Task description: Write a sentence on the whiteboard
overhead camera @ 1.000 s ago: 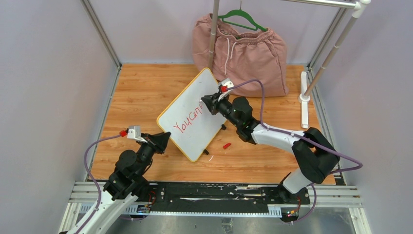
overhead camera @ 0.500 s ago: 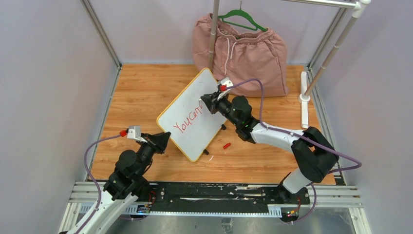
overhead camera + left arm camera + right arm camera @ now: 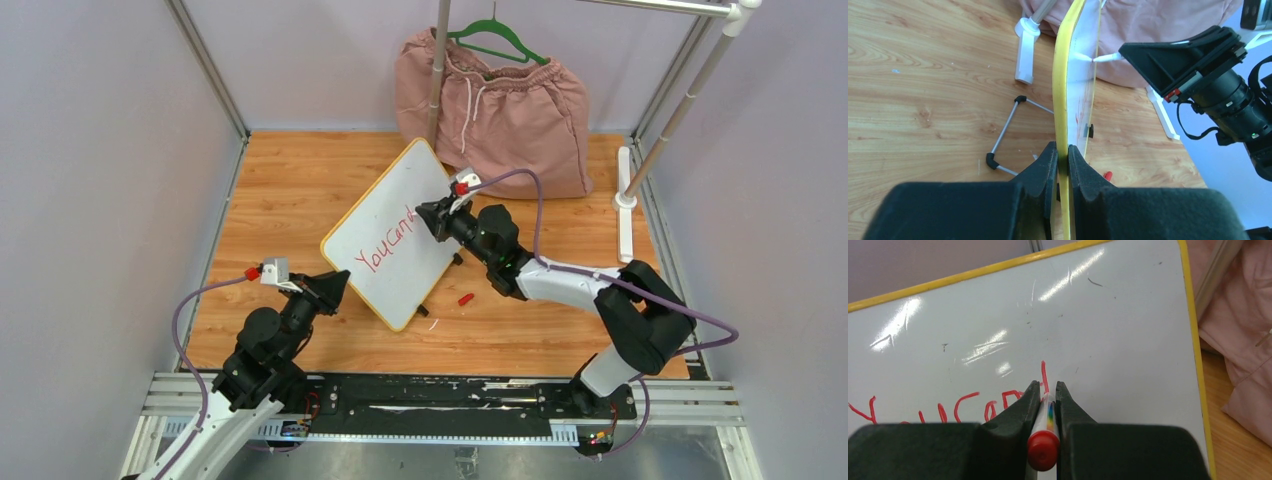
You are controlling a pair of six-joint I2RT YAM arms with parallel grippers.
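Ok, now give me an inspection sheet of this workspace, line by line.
Surface: wooden tabletop, no spills seen.
Job's things: whiteboard tilted up off the wood; red writing reads about "YouCan", then one upright stroke.
Clutter: small red piece, likely the marker's cap, on the wood near the board's lower edge.
Hands: left hand shut on the whiteboard's yellow rim; right hand shut on the marker, tip at the board.
Cables: purple cable loops from the right wrist, another from the left.
Surroundings: pink shorts on a green hanger behind the board; grey walls.
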